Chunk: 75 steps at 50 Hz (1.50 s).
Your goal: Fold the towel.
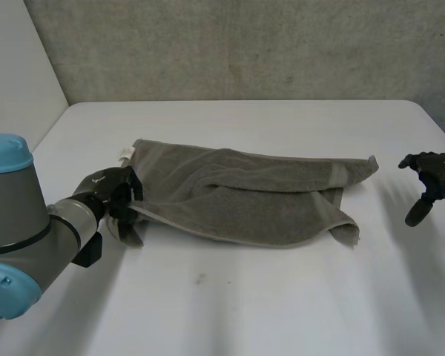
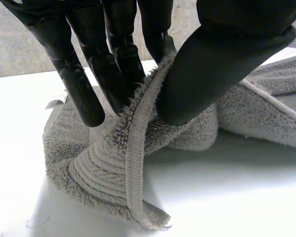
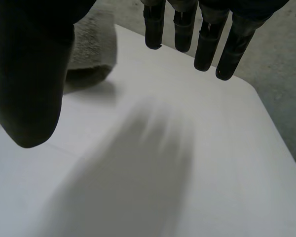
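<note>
A grey towel [image 1: 245,193] lies loosely folded across the middle of the white table [image 1: 282,311]. My left hand [image 1: 117,194] is at the towel's left end, and its fingers [image 2: 108,64] and thumb pinch the hemmed edge of the towel [image 2: 138,148], with a corner bunched below them. My right hand [image 1: 430,182] hovers off the towel's right end, apart from the cloth, with its fingers [image 3: 202,39] straight and spread from the thumb and nothing between them. A lump of the towel [image 3: 91,47] lies beside that thumb.
A small white label [image 1: 126,153] sticks out at the towel's back left corner. A rough grey wall [image 1: 245,44] stands behind the table. Bare table surface stretches in front of the towel and to the right, where the table's edge [image 3: 278,133] runs.
</note>
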Each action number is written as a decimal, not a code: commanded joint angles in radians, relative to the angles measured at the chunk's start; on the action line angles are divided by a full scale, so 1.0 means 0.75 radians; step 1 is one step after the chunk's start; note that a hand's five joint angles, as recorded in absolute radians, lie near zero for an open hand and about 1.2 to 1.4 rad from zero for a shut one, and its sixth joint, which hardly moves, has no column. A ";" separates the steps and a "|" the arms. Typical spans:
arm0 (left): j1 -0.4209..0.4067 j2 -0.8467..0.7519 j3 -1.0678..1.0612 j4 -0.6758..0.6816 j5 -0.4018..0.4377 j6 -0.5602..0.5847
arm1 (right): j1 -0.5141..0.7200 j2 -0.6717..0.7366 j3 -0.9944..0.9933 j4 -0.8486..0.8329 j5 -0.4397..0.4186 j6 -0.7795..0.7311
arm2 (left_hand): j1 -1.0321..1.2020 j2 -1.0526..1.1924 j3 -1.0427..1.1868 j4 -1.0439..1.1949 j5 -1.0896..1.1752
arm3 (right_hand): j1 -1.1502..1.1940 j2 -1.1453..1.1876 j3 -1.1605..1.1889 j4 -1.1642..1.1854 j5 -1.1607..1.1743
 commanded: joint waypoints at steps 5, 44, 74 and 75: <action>0.000 0.000 0.000 0.000 0.001 0.000 | 0.157 -0.106 0.093 -0.019 -0.005 0.007 | 0.267 0.237 0.238 0.236 0.250 | -0.051 -0.085 -0.080 -0.086 -0.051; 0.000 0.000 0.000 0.001 -0.001 0.000 | 0.319 0.207 0.042 -0.279 -0.023 0.073 | 0.267 0.237 0.238 0.236 0.250 | 0.741 0.707 0.712 0.706 0.740; 0.012 -0.014 0.010 0.001 -0.001 0.002 | 0.309 0.219 0.042 -0.273 -0.011 0.052 | 0.267 0.237 0.238 0.236 0.250 | 1.528 1.494 1.499 1.492 1.527; 0.012 -0.014 0.014 -0.002 0.001 0.004 | 0.305 0.211 0.038 -0.273 -0.013 0.050 | 0.267 0.237 0.238 0.236 0.250 | 1.554 1.520 1.525 1.518 1.553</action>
